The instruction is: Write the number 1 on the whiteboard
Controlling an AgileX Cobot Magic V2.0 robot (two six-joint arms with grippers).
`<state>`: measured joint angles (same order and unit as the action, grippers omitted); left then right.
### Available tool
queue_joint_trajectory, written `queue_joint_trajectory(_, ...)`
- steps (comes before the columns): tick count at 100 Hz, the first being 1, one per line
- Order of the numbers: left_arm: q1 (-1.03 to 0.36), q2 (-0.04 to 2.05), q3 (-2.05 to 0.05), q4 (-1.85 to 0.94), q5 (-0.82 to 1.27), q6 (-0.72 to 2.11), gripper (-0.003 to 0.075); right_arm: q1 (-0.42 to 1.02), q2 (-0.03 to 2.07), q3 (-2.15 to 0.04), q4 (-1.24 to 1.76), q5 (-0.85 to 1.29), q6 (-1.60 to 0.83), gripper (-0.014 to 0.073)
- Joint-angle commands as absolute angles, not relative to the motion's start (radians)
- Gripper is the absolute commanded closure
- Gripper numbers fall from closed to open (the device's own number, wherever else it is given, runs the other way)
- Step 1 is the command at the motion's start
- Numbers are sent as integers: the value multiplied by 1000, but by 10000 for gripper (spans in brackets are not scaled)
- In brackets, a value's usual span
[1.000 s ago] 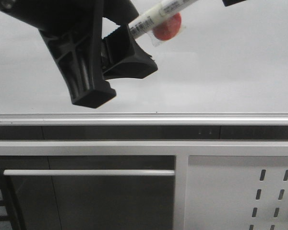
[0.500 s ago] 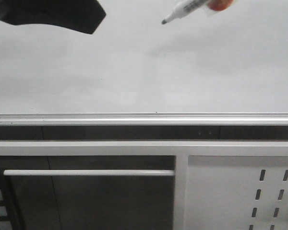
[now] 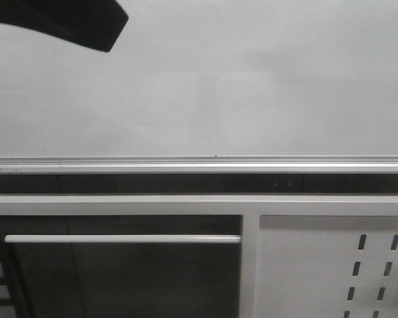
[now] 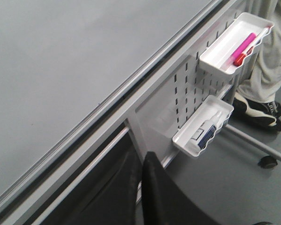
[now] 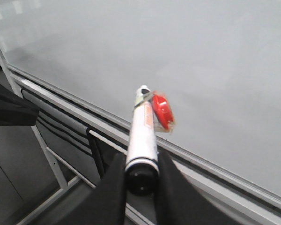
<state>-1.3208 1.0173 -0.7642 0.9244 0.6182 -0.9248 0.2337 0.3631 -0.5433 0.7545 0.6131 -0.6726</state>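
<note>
**A:** Progress so far? I see no stroke anywhere on the whiteboard (image 3: 252, 86) in the front view.

**B:** None in the wrist views either. The board's face is bare grey-white right down to its silver bottom rail (image 3: 199, 163), so the number 1 is not yet written. The whole stroke is left to do.

**A:** And the pen?

**B:** The right gripper (image 5: 139, 176) is clamped on a white marker (image 5: 143, 136) with a red piece (image 5: 162, 111) taped near its tip. The tip points toward the board above the bottom rail but looks apart from the surface.

**A:** Left side?

**B:** The left gripper (image 4: 143, 187) shows dark fingers close together with nothing between them; whether they are fully closed, I cannot tell. It hangs near the perforated panel (image 4: 187, 93) and its 2 trays (image 4: 206, 126).

**A:** So what remains?

**B:** By my judgement: bring the tip to the board and draw 1.
</note>
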Motion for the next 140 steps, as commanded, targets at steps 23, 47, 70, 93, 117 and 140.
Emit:
queue_joint_trajectory(23,-1355,975,-790,1042,611,-986,738,233,317,-558,776,555,-686,654)
queue_joint_trajectory(47,-1355,980,-790,1050,611,-986,738,233,317,-558,776,551,-686,655)
queue_joint_trajectory(70,-1355,980,-790,1050,611,-986,738,233,317,-558,776,522,-686,655)
queue_joint_trajectory(93,-1292,974,-790,1045,584,-986,738,233,319,-558,756,501,-691,655)
queue_joint_trajectory(117,-1049,927,-790,1045,531,-986,738,233,319,-558,733,501,-693,655)
queue_joint_trajectory(140,-818,792,-790,1045,531,-986,738,233,319,-558,724,492,-693,654)
